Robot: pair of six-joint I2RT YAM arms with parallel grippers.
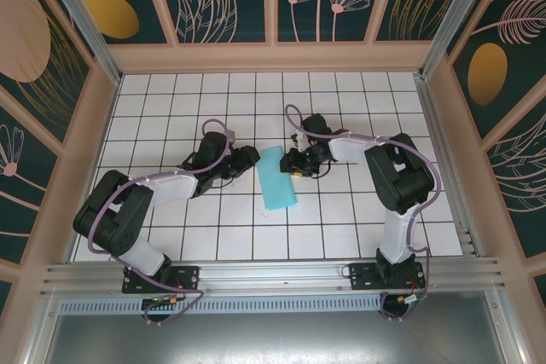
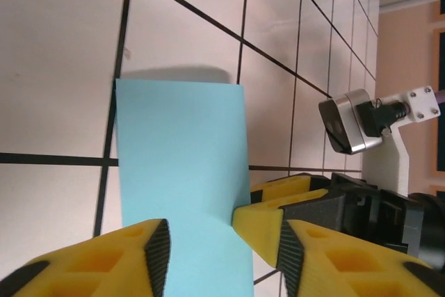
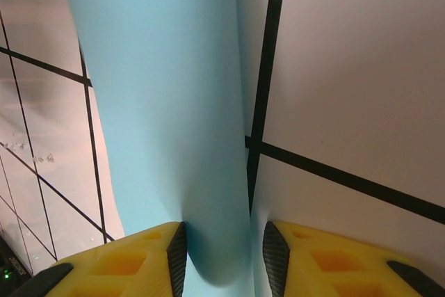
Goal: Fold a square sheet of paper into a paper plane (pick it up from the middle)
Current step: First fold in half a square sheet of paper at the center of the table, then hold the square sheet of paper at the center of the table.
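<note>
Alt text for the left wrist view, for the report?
Turquoise-blue paper, folded to a long rectangle, lies on the white tiled table between the open yellow fingers of the left gripper. The right gripper meets the paper's right edge from the side.

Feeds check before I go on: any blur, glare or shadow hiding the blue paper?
Top external: evenly lit, sharp, no glare on the turquoise paper. Left wrist: paper crisp, soft shadow on the tiles past its far edge; left tool's yellow fingers slightly soft near the lens. Right wrist: paper very close, smooth and featureless, darker where it curls between the right tool's fingers.
</note>
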